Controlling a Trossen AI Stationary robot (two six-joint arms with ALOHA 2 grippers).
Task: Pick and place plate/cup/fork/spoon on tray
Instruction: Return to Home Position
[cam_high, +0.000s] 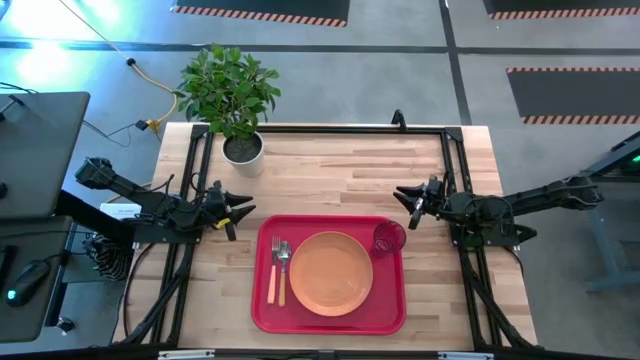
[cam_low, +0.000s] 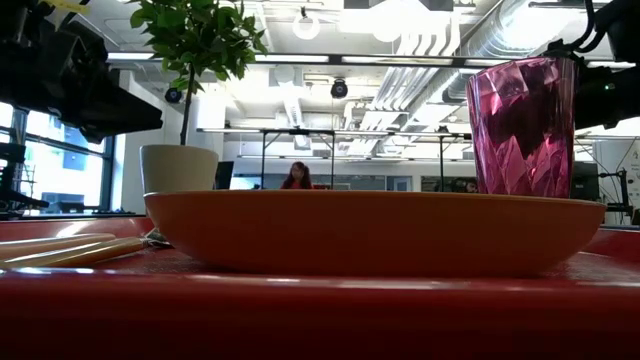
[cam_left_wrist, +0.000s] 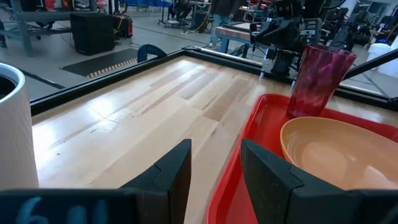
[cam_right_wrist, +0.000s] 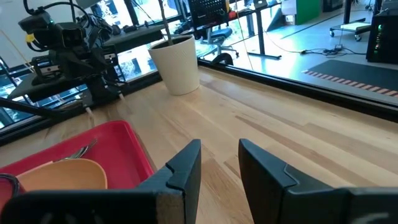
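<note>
Both grippers hang empty with their fingers apart: your left gripper (cam_high: 232, 211) sits just off the tray's left rim, your right gripper (cam_high: 410, 204) just beyond the far right corner, close to the cup. Neither touches anything.

From there outward, everything you were asked to load looks loaded. The tray (cam_high: 390, 318) lies mid-table toward the near edge. On it, the plate (cam_high: 331, 273) fills the middle, the fork (cam_high: 273, 270) and spoon (cam_high: 284, 272) lie side by side along the plate's left, and the cup (cam_high: 389, 238) stands upright in the far right corner, just beside the plate's rim.

You can judge the placing step finished; what remains is likely only to draw both arms back and clear.

For that, mind the cup: your right gripper is its nearest neighbour, so pull away from it rather than across. On the left, the white plant pot (cam_high: 243, 150) stands farther back, well apart. Bare wood lies open between the arms beyond the tray.
</note>
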